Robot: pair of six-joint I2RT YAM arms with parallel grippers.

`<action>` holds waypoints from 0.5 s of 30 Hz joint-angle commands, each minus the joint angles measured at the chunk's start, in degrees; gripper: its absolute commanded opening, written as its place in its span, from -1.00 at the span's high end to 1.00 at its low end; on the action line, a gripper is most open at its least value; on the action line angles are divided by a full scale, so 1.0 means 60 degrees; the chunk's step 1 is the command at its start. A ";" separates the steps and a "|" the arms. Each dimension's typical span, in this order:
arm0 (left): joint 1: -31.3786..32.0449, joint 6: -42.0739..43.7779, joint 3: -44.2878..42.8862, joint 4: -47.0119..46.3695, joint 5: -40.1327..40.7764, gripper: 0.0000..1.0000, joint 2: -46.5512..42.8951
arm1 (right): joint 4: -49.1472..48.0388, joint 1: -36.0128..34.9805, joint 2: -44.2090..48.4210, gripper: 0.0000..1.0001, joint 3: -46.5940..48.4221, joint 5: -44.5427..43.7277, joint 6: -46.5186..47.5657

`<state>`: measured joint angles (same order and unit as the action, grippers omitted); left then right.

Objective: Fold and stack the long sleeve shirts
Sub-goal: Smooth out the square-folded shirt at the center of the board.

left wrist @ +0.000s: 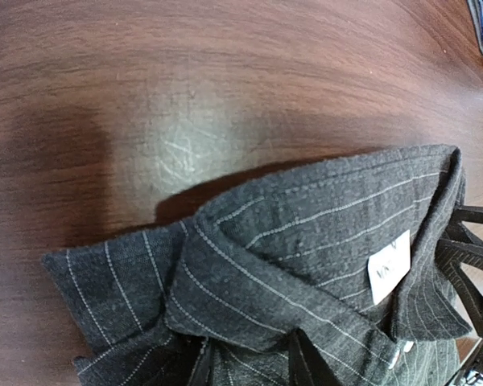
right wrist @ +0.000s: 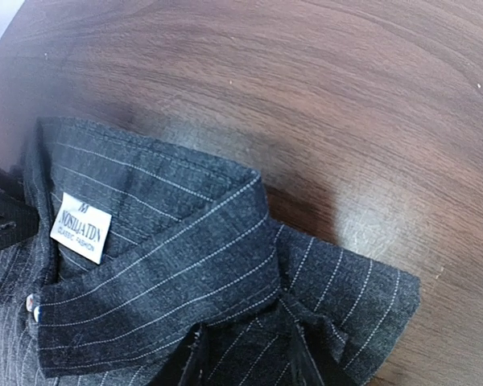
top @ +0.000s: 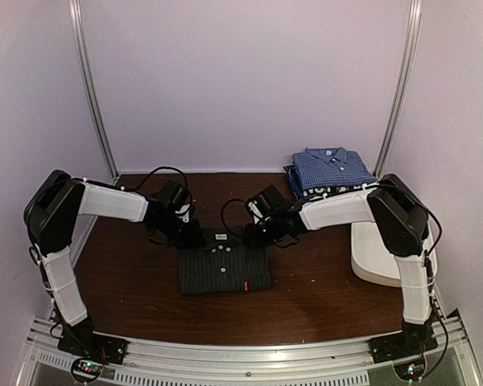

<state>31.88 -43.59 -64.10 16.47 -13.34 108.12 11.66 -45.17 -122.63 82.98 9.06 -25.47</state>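
A dark charcoal pinstriped shirt lies folded at the middle of the table, collar toward the back. My left gripper sits at its left shoulder and my right gripper at its right shoulder. In the left wrist view the left gripper has shoulder cloth of the shirt bunched between its fingers, just under the collar. The right wrist view shows the same for the right gripper on the shirt. A blue checked shirt lies folded on a navy one with white lettering at the back right.
A white oblong tub stands at the right edge, partly behind the right arm. The brown wooden table is walled by pale panels on the left, back and right. Cables loop behind both wrists near the collar.
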 commanded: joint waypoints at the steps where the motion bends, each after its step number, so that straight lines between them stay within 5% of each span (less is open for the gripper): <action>1: -0.0449 -0.0004 0.0304 -0.0242 0.0097 0.34 0.0167 | 0.0232 0.0074 -0.0082 0.23 -0.0163 0.0073 -0.0083; 10: -0.1963 0.0997 0.0292 0.0406 0.0441 0.33 -0.0206 | 0.0619 0.0013 0.1083 0.09 0.0024 -0.0008 0.0204; 15: -0.1979 0.1483 -0.0495 0.0674 0.0021 0.34 -0.0316 | 0.0866 0.0095 0.1951 0.03 -0.0295 -0.0277 0.0317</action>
<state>19.05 -38.52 -63.24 18.50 -12.75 107.22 15.14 -45.17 -117.25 82.78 9.82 -24.67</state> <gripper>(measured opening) 0.333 0.479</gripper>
